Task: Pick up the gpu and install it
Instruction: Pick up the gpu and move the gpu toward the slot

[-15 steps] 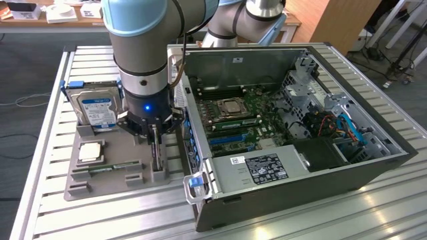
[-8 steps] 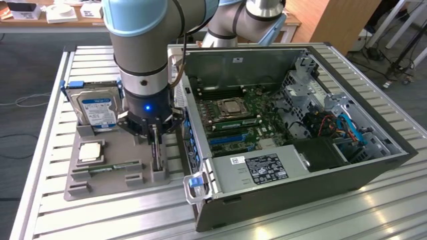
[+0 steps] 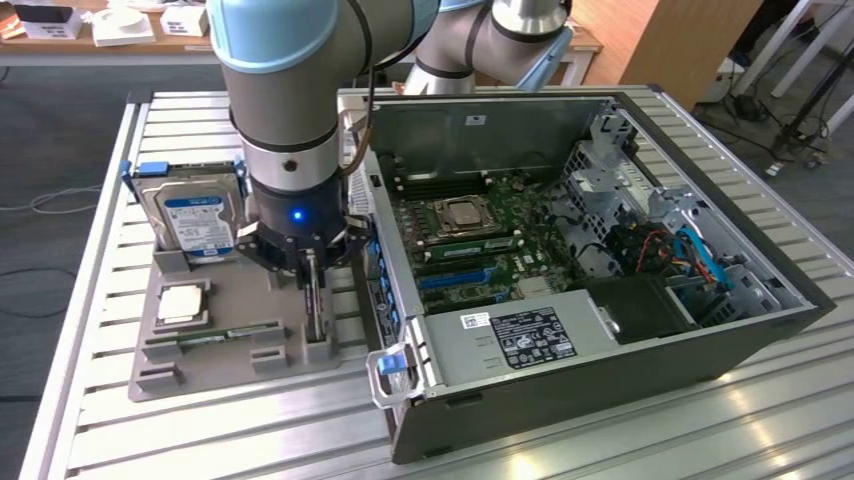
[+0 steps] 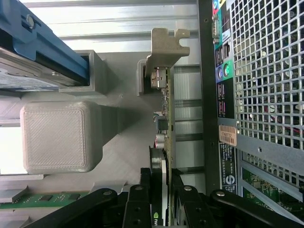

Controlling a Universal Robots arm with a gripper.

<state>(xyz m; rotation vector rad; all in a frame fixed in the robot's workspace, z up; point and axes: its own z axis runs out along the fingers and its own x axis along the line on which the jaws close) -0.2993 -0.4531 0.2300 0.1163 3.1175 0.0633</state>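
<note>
The gpu point(image 3: 318, 322) stands on edge in a slot of the gray tray point(image 3: 200, 378), just beside the case point(image 3: 601, 385); in the exterior view we see the gripper point(image 3: 312, 285) down over it. In the wrist view we see its fingers point(image 4: 142, 199) partly closed, pressing both faces of the card.

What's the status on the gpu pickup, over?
Status: gripper shut on gpu. Card stands on edge, seated in gray holder, not yet lifted. The computer case close alongside.
</note>
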